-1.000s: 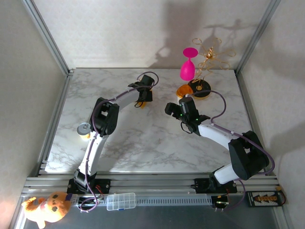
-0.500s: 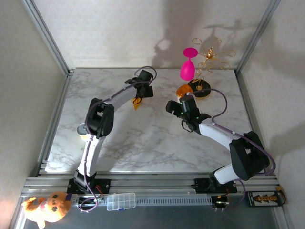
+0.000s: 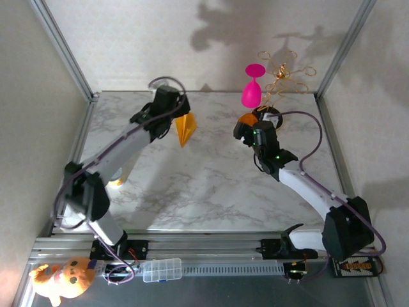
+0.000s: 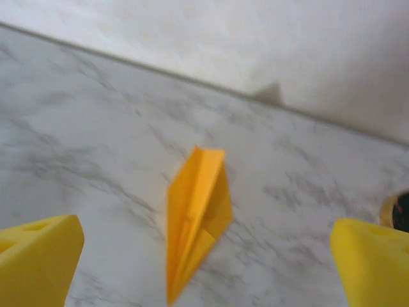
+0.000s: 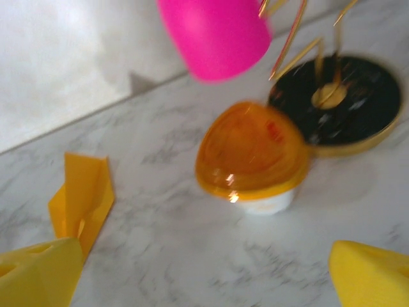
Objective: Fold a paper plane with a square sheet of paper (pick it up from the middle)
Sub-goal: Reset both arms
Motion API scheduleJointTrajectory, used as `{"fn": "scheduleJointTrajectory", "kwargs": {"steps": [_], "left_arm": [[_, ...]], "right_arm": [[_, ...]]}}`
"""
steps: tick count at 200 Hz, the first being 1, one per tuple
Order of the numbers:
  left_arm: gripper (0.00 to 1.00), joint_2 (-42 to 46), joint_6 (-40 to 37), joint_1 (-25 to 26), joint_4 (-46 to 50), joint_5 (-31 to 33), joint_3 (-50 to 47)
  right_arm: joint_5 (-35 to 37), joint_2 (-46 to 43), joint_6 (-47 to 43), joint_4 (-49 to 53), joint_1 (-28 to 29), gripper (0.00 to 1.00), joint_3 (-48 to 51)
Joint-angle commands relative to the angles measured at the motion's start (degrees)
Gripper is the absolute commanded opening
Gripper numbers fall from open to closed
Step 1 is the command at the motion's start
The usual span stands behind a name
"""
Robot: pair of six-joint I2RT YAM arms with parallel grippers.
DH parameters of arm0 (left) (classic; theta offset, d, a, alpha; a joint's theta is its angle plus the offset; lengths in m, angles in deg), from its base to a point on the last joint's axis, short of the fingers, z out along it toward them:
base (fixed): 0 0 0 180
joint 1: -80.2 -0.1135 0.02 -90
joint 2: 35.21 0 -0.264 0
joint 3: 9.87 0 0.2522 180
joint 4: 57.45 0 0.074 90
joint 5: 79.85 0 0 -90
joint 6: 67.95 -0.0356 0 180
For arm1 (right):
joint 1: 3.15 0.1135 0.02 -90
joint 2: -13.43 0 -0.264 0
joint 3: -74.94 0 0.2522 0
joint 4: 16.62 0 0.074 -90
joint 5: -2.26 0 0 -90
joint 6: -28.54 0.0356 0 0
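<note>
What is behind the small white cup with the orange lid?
A bright pink goblet and a round black gold-rimmed disc stand behind the cup. The cup's lid hides the disc's near left edge.

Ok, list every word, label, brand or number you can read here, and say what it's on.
Nothing here reads as clear text.
Cup lid: a small red mark, too blurred to read.
Board by the right arm's base: markings too small to read.

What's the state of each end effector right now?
Left end effector: open, empty; the paper plane lies on the table.
Right end effector: open, empty.
</note>
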Motion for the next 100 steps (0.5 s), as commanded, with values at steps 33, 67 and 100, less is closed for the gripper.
{"fn": "scheduleJointTrajectory", "kwargs": {"steps": [33, 67, 100], "left_arm": [[1.0, 26.2, -2.4, -9.5, -25.7, 18.6, -36.2], [1.0, 34.6, -7.0, -14.5, -35.9, 23.3, -52.2], [1.0, 37.3, -11.5, -18.3, -47.2, 23.9, -63.8]], "right_arm": [[21.1, -9.2, -12.2, -10.2, -4.6, 0.99, 10.8], [22.0, -12.8, -16.0, -18.2, -10.2, 0.99, 20.0], [16.5, -13.4, -19.3, -28.6, -16.7, 0.99, 30.0]]}}
